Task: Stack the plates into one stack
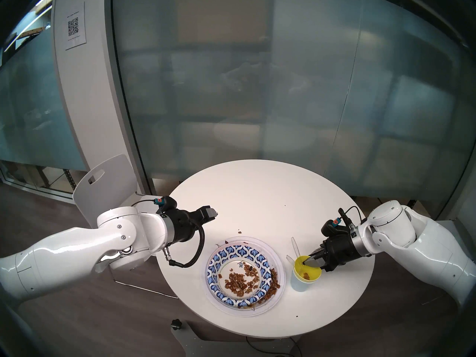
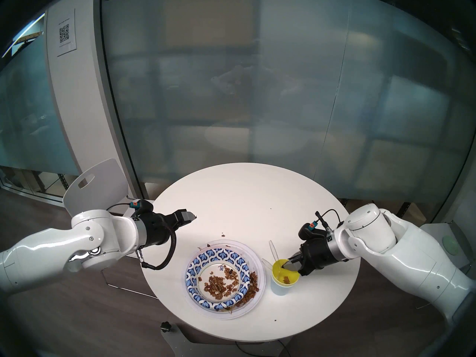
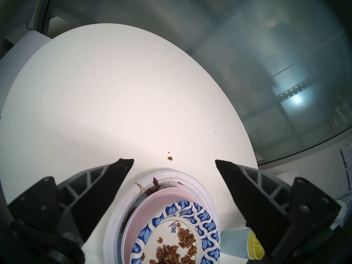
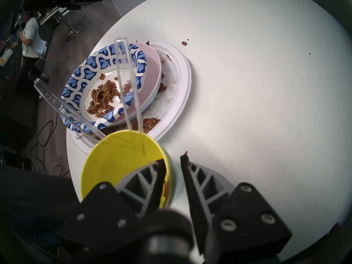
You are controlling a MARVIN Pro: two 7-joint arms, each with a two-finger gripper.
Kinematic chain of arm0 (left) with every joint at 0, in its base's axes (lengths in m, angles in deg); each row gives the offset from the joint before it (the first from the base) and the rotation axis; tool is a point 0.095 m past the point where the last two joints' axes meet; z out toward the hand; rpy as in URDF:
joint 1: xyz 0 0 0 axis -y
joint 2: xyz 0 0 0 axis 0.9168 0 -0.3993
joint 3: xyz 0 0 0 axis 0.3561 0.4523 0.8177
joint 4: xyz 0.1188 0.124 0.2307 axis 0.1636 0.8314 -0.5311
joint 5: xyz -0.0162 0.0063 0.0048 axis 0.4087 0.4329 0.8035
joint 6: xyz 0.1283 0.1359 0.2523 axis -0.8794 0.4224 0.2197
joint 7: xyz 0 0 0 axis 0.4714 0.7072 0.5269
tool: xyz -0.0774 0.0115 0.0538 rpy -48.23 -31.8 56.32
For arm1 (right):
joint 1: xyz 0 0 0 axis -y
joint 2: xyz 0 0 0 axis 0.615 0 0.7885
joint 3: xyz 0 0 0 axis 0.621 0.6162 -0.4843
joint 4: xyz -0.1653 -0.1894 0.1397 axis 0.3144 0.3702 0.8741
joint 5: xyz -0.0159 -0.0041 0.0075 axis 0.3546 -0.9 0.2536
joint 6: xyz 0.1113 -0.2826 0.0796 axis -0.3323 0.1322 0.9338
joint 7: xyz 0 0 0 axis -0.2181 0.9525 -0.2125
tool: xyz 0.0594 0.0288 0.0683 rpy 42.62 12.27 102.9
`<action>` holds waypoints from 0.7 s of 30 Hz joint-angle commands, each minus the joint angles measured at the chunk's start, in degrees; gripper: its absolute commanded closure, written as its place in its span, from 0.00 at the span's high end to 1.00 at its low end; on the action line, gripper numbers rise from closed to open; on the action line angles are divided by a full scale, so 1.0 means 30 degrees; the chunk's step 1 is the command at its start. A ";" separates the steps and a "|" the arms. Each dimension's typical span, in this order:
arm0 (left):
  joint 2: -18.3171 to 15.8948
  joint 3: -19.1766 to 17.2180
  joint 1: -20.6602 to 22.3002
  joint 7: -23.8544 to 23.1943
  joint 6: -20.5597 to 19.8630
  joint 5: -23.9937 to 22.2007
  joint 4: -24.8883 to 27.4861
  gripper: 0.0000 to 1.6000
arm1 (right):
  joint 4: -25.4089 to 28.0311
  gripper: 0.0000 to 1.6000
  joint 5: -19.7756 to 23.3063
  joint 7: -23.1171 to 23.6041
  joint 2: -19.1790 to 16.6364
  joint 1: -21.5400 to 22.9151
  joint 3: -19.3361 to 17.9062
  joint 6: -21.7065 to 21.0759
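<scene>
The plates sit in one stack on the round white table (image 1: 257, 194). A large white plate (image 1: 279, 271) is the base, a pale pink plate (image 3: 162, 198) lies in it, and a blue-white patterned paper plate (image 1: 219, 263) with brown food scraps is on top. My left gripper (image 1: 211, 214) hovers open over the table, left of and behind the stack, holding nothing. My right gripper (image 4: 173, 158) straddles the rim of a yellow cup (image 4: 118, 162), one finger inside and one outside. Its jaws are narrow, with a small gap showing at the outer finger.
The yellow cup is nested in a light blue cup (image 1: 298, 281), just right of the stack. Two clear plastic utensils (image 4: 123, 82) stick out of it toward the plates. A crumb (image 1: 239, 232) lies behind the stack. A white chair (image 1: 103, 184) stands at the table's left.
</scene>
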 commanded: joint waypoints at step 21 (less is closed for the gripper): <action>0.0293 -0.0162 0.0438 0.0047 0.0199 0.0011 0.0070 1.00 | 0.0347 0.00 -0.0497 0.1848 0.0742 0.2527 -0.0789 0.0536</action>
